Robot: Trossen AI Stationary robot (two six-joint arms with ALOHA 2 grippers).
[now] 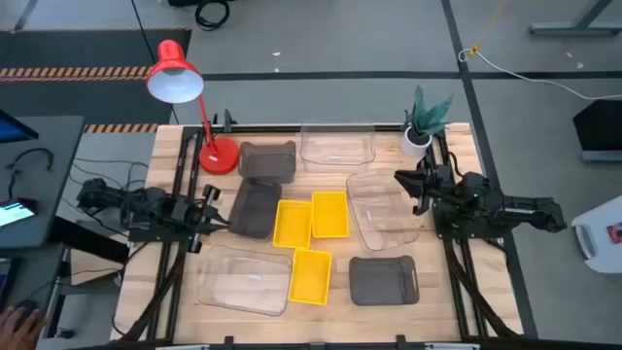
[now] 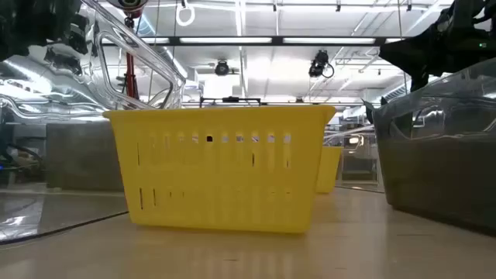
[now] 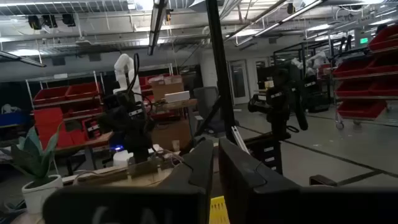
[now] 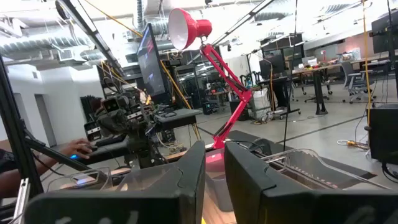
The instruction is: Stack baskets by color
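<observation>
Nine baskets lie on the wooden table. The dark grey ones are at the far left (image 1: 267, 160), left of centre (image 1: 255, 209) and near right (image 1: 384, 280). The yellow ones are two side by side at the centre (image 1: 293, 223) (image 1: 329, 214) and one nearer (image 1: 311, 276). The clear ones are at the far middle (image 1: 337, 148), centre right (image 1: 384, 209) and near left (image 1: 246, 279). My left gripper (image 1: 212, 206) (image 3: 216, 180) hovers level, shut, just left of the middle grey basket. My right gripper (image 1: 413, 190) (image 4: 214, 180) hovers level over the centre-right clear basket's right rim, its fingers slightly apart with nothing between them.
A red desk lamp (image 1: 180, 78) stands with its base (image 1: 219, 156) at the table's far left. A small potted plant (image 1: 423, 122) is at the far right. A person's hand (image 1: 19, 321) rests at a desk beyond the table's left side.
</observation>
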